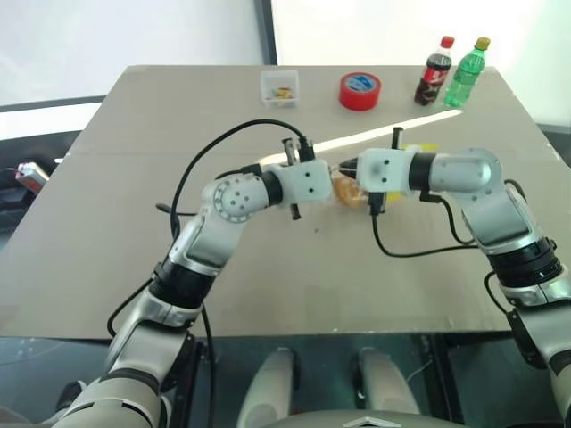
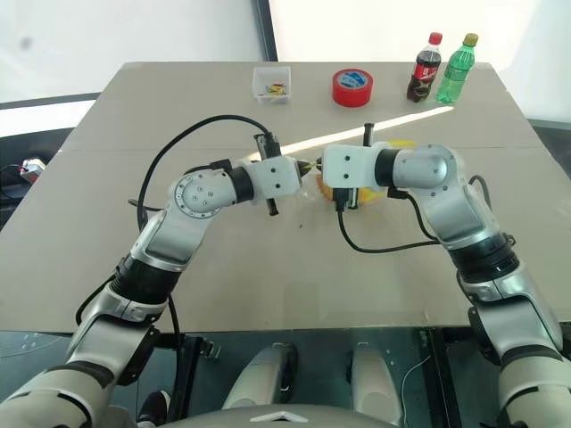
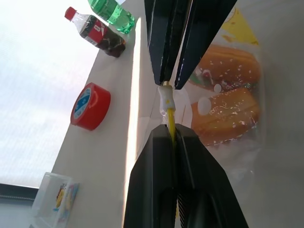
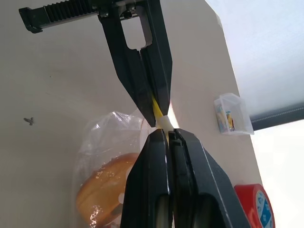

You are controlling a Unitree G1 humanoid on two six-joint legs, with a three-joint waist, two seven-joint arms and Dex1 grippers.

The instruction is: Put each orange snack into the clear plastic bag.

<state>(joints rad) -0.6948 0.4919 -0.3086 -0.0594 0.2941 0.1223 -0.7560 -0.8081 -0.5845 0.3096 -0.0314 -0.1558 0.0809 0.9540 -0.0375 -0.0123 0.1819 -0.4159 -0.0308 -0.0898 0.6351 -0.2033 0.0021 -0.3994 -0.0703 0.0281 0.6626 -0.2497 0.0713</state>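
Note:
The clear plastic bag [image 4: 107, 137] lies on the table beneath my two grippers. Both pinch a yellow strip [image 3: 169, 114] from opposite sides, tip to tip. My left gripper [image 3: 172, 130] is shut on the strip, and my right gripper [image 4: 167, 133] is shut on the same strip. In the left eye view the left gripper [image 1: 332, 171] and the right gripper [image 1: 346, 166] meet at the table's middle. Two orange snacks [image 3: 232, 64] [image 3: 232, 118] with speckled tops lie inside the bag, one beside the other.
A red tape roll [image 1: 359, 90], a small clear box [image 1: 280, 87], a cola bottle [image 1: 434, 71] and a green bottle [image 1: 467, 73] stand along the far edge of the table [image 1: 116, 232]. Black cables [image 1: 419, 252] hang from both wrists over the table.

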